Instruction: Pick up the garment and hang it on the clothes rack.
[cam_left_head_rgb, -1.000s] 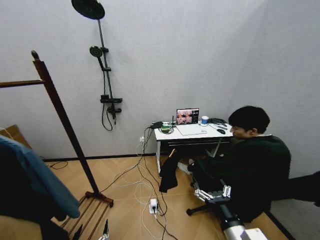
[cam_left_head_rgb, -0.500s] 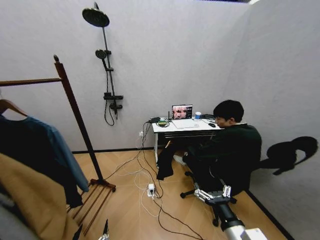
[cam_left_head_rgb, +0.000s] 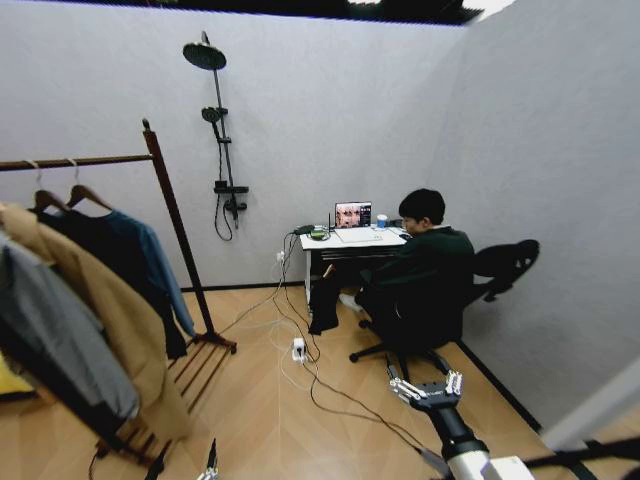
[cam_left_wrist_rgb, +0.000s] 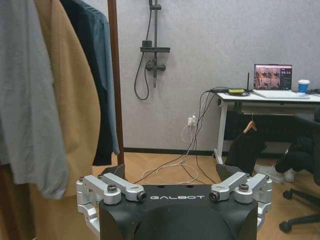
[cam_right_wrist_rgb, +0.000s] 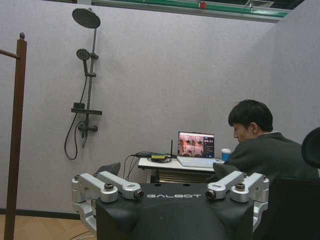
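- Clothes rack (cam_left_head_rgb: 172, 215) of dark reddish-brown wood standing out from the back wall, to the left of the black shower stand (cam_left_head_rgb: 222, 130); one knob-topped post, the horizontal bar and the slatted base shelf in sight in the head view.
- Garment (cam_left_head_rgb: 135, 262), dark teal-blue, already hung from the rack's bar on a brown wooden hanger (cam_left_head_rgb: 88, 194), just beside the post, sleeve drooping toward the base shelf.
- Next along the bar, away from the post: black garment, long tan coat (cam_left_head_rgb: 95, 300), then grey jacket (cam_left_head_rgb: 55, 335), each overlapping its neighbour.
- Same four pieces in the left wrist view, hanging beside the post: teal-blue garment (cam_left_wrist_rgb: 97, 80) closest to it, black garment, tan coat (cam_left_wrist_rgb: 70, 120), grey jacket (cam_left_wrist_rgb: 25, 95).
- Right gripper (cam_left_head_rgb: 428, 387) held low over the wooden floor, well apart from the rack, fingers spread, nothing between them.
- Left gripper (cam_left_wrist_rgb: 175, 192) near the rack's hanging clothes, fingers likewise spread wide and empty.
- White desk (cam_left_head_rgb: 352, 240) with an open laptop (cam_left_head_rgb: 353, 215) well to the right of the rack, beyond the shower stand; cables trailing over the floor between rack and desk.
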